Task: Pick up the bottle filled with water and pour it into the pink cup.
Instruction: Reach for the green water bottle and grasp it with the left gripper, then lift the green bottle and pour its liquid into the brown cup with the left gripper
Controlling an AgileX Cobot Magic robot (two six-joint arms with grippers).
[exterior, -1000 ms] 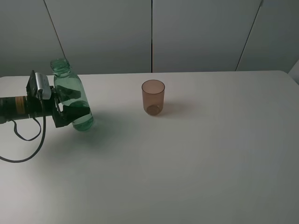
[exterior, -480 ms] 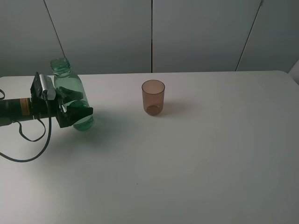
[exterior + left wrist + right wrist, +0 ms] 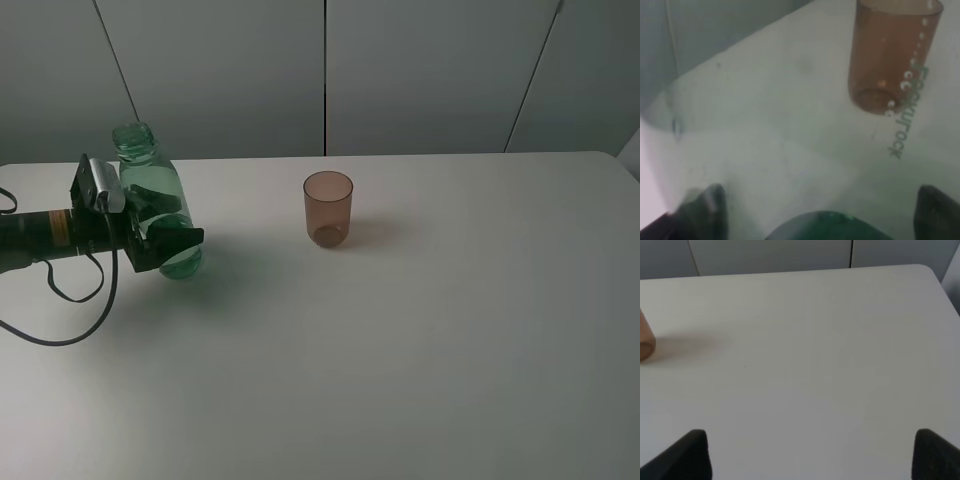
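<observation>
The bottle (image 3: 140,165) is clear with a green tint, deepest near its base, and carries green lettering (image 3: 905,112). The pink cup (image 3: 328,208) is a see-through brownish pink, plain all round. The bench (image 3: 420,340) is plain off-white. The wall panels (image 3: 430,70) behind are pale grey with dark seams. The left hand (image 3: 178,222) is black, its arm bearing a yellow band (image 3: 60,228), a silver camera (image 3: 100,185) and a black cable (image 3: 111,290). The right hand (image 3: 812,455) is black too.
</observation>
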